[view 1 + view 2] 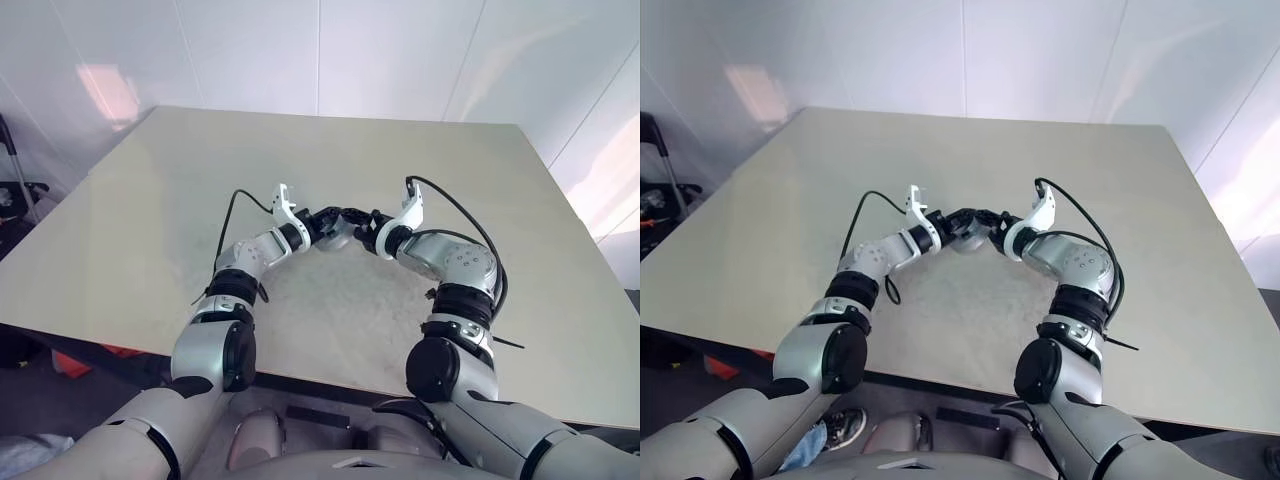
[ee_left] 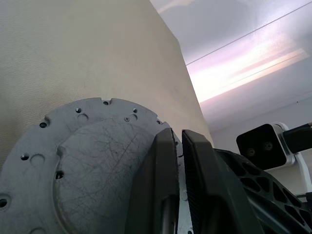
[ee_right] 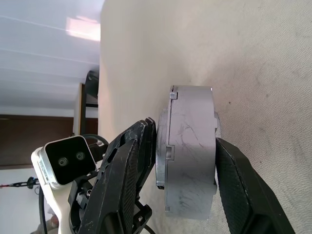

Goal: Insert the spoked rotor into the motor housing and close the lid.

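Both grippers meet above the middle of the table (image 1: 180, 190). My right gripper (image 3: 185, 131) is shut on the motor housing (image 3: 190, 161), a round grey body held on edge between its two black fingers. The lid (image 2: 92, 161), a flat light-grey disc with small holes round its rim, lies against the housing's open side. My left gripper (image 2: 179, 134) is shut with nothing between its fingers, their tips against the lid's face near the rim, right beside the right gripper's finger. From the head camera the two grippers (image 1: 345, 225) show as one dark cluster around the part. The spoked rotor is hidden.
The beige table stretches wide on every side of the hands, its front edge (image 1: 300, 375) close to me. White walls stand behind it. A dark stand (image 1: 12, 185) is on the floor past the left edge. Black cables loop over both wrists.
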Controlling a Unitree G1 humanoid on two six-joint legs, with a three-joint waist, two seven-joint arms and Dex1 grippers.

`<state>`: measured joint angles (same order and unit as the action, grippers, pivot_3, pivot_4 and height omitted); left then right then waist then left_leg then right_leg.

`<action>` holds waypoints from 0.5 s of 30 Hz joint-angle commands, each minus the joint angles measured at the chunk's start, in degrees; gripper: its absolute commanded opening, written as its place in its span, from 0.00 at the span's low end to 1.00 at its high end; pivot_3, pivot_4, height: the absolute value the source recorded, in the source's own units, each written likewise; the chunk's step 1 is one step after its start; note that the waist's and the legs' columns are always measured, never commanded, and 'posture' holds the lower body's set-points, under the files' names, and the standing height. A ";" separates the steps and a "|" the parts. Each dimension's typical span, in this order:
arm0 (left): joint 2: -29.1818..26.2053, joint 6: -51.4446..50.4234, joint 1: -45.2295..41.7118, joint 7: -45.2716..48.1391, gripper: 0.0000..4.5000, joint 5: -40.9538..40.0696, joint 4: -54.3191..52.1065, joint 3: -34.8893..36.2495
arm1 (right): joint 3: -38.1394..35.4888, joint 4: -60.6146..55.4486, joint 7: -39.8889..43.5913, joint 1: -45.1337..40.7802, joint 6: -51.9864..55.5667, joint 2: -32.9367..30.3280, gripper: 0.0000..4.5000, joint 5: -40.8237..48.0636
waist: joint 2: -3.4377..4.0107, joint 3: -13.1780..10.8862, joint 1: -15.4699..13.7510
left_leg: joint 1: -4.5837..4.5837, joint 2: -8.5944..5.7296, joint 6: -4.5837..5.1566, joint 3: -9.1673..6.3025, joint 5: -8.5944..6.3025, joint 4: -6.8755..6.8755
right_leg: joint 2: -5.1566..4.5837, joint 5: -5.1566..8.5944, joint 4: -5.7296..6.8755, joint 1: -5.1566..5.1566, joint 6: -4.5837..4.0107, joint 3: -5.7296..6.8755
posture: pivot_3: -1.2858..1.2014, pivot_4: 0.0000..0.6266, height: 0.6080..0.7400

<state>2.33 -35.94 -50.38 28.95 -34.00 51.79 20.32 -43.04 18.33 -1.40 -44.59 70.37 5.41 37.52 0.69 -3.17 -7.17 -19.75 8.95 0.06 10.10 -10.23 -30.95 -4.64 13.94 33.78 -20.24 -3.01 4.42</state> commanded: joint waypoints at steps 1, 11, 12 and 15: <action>-1.22 0.39 3.35 -4.79 0.13 1.60 5.07 1.33 | 0.68 -0.55 1.35 -0.39 0.46 0.06 0.50 4.37 | 0.00 0.00 0.00 | 0.00 0.00 0.00 0.00 0.00 0.00 | 0.00 0.00 0.00 0.00 0.00 0.00 | 0.52 0.00 1.00; -1.07 0.65 3.53 -4.95 0.07 1.48 4.81 1.38 | 1.27 -0.48 1.01 -0.10 -0.03 -0.08 0.50 4.81 | 0.01 0.00 -0.01 | 0.00 0.00 0.00 0.00 0.00 0.00 | 0.00 0.00 0.00 0.00 0.00 0.00 | 0.52 0.00 1.00; -1.06 0.71 3.54 -5.03 0.00 1.46 4.79 1.41 | 1.31 -0.46 0.98 -0.08 -0.07 -0.10 0.50 4.87 | 0.00 0.00 0.02 | 0.00 0.00 0.00 0.00 0.00 0.00 | 0.00 0.00 0.00 0.00 0.00 0.00 | 0.52 0.00 1.00; -1.07 0.93 3.45 -5.02 0.00 1.52 5.09 1.28 | 1.62 -0.30 0.74 0.03 -0.29 -0.25 0.50 5.31 | 0.03 0.03 0.15 | -0.07 0.00 0.01 0.01 0.00 0.00 | 0.00 -0.04 -0.01 -0.08 -0.06 0.00 | 0.52 0.00 1.00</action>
<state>2.99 -35.27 -50.09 28.48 -34.40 52.34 20.50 -42.01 19.19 -2.12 -43.78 69.38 4.91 38.68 0.73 -3.15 -7.02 -19.82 8.96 0.07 10.10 -10.23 -30.94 -4.62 13.90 33.77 -20.32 -3.08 4.42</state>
